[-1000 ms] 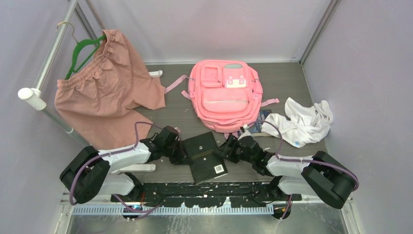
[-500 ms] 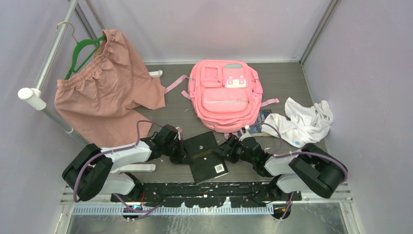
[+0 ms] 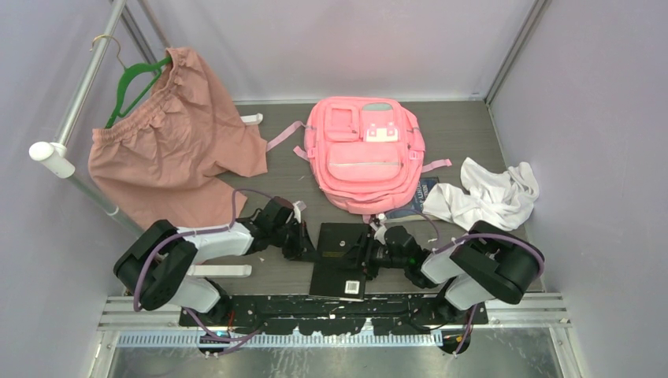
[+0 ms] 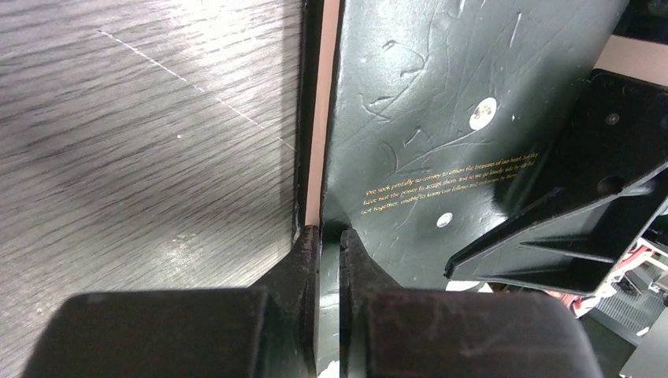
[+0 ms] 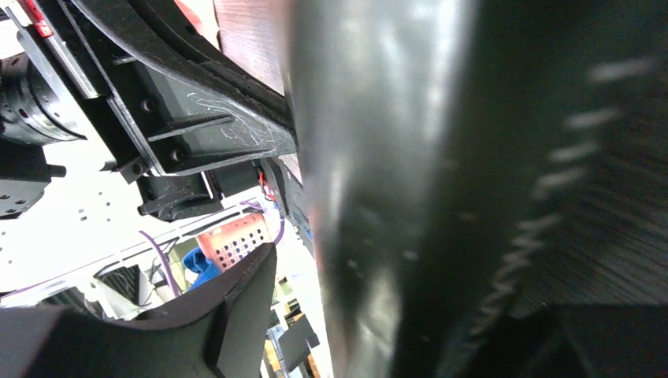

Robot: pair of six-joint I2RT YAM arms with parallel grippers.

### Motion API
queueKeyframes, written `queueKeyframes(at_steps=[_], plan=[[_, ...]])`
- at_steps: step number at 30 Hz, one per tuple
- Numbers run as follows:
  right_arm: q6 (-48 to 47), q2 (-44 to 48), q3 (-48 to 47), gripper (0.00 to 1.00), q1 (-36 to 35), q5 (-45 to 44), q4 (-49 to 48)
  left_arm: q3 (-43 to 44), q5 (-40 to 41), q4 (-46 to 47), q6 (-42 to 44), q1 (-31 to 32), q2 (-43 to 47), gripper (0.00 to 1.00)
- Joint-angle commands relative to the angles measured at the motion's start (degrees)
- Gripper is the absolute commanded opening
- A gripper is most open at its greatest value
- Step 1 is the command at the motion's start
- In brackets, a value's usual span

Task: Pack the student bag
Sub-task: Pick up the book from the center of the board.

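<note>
Grey table (image 3: 283, 193): bag (image 3: 366, 157) lies flat at back, likely soft, floppy, light (grab by zipper edge). Left gripper (image 4: 329, 235) pinches book (image 3: 339, 264) cover; right gripper (image 3: 370, 253) at book's other side, closure unclear.

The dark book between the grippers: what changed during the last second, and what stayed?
The dark book turned clockwise in the top view, to nearly straight, and shifted a little right. The left gripper still pinches its left edge. The right gripper stayed at its right edge while the right arm folded inward. The student bag, dusty-pink garment and white cloth did not move.
</note>
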State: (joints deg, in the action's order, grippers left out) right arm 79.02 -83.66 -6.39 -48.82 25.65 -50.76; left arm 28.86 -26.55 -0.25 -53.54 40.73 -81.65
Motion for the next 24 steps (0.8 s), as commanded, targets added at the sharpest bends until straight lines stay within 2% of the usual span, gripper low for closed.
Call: queueKeyframes(at_steps=[1, 3, 6, 10, 12, 13, 15, 20, 22, 24], plan=[[5.97, 3.55, -4.42, 0.12, 0.87, 11.69, -17.36, 1.41, 1.38, 12.47, -1.13, 3.01, -2.24, 0.0], [3.62, 6.53, -4.56, 0.06, 1.53, 9.78, -10.73, 1.36, 1.28, 11.1, -0.94, 2.79, -0.94, 0.0], [-2.13, 15.26, -8.43, 0.01, 1.6, 8.5, 6.84, 3.29, 1.31, 5.67, 1.71, 2.69, 2.79, 0.0], [-17.22, 29.69, -19.67, 0.01, 1.54, 0.55, 45.18, 8.92, 6.1, -8.17, 7.56, 2.61, 10.76, 0.23], [-21.88, 33.89, -24.79, 0.01, 1.63, -3.25, 56.97, 10.94, 9.83, -12.88, 9.91, 2.43, 14.32, 0.36], [-23.23, 34.81, -26.65, 0.01, 1.67, -4.4, 60.43, 11.7, 10.95, -14.45, 10.7, 2.26, 15.68, 0.39], [-23.98, 34.54, -28.45, 0.01, 1.71, -3.56, 62.12, 12.54, 11.93, -15.98, 11.68, 1.87, 17.74, 0.45], [-18.52, 29.66, -26.25, 0.01, 1.65, -1.96, 53.81, 12.74, 10.93, -16.04, 12.23, 1.5, 17.21, 0.45], [-18.52, 29.19, -27.0, 0.01, 1.36, -4.04, 55.51, 12.9, 10.62, -16.8, 11.99, 1.46, 16.79, 0.44], [-20.4, 29.64, -29.07, 0.01, 1.41, -7.98, 61.16, 12.4, 10.86, -17.12, 11.8, 1.46, 17.35, 0.44]])
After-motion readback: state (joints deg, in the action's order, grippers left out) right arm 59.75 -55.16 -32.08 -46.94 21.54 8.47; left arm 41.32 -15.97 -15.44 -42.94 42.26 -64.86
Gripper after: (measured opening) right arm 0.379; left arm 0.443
